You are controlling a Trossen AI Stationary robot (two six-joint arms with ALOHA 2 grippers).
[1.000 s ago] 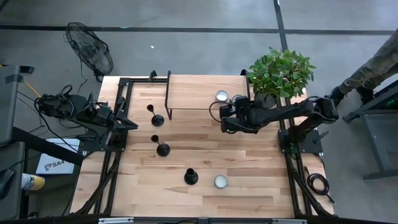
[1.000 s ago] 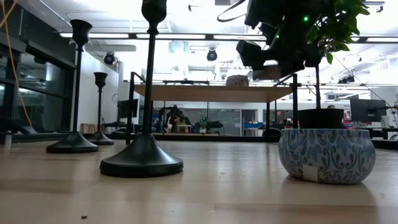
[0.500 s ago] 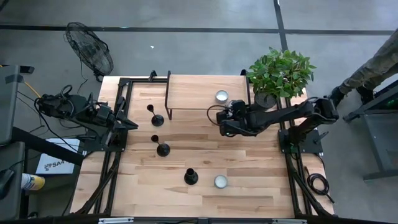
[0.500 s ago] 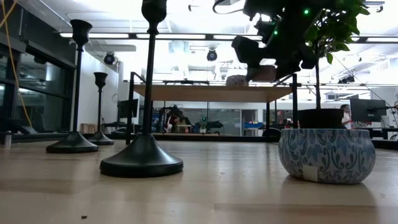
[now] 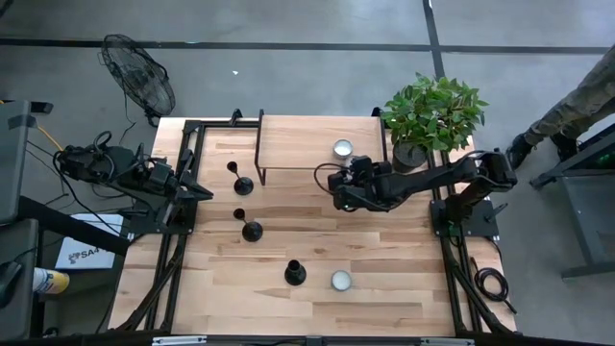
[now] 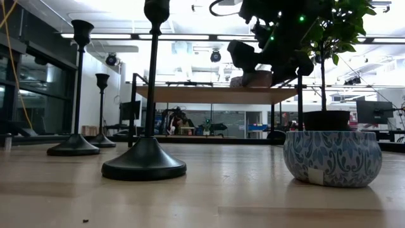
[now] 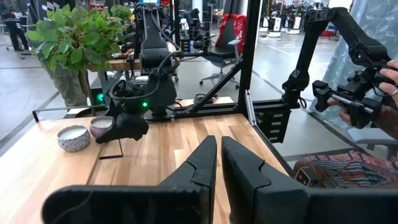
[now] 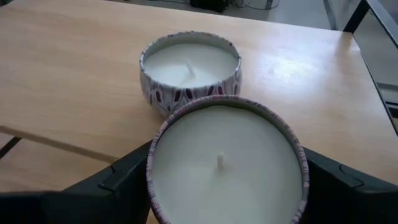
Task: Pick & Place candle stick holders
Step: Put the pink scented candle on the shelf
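Note:
Three black candlestick holders stand on their round bases on the wooden table: one at the far left (image 5: 240,180), one in the middle (image 5: 250,228), one nearer the front (image 5: 294,273). In the low view they are the front one (image 6: 147,95), the middle one (image 6: 76,88) and the far one (image 6: 102,111). My right gripper (image 5: 336,189) is shut on a patterned candle tin (image 8: 227,162) just off the raised shelf's near edge, well to the right of the holders. My left gripper (image 7: 219,152) is shut and empty at the table's left edge (image 5: 197,191). My right gripper pinches the candle tin's round wall (image 8: 155,177) between its two fingers, one on each opposite side. The tin sits upright, its open top and wick up. It is lifted clear of the table, at about the height of the shelf top (image 6: 253,77).
A raised wooden shelf (image 5: 298,130) at the far middle bears a second tin (image 8: 189,68). A third tin (image 5: 340,280) stands near the front. A potted plant (image 5: 432,111) is at the far right and a fan (image 5: 139,72) beyond the far left. A person stands at the right (image 5: 577,106).
My right gripper has gone toward the table's left edge with the candle tin, which stays upright and clear of the table. The candlestick holders have not moved.

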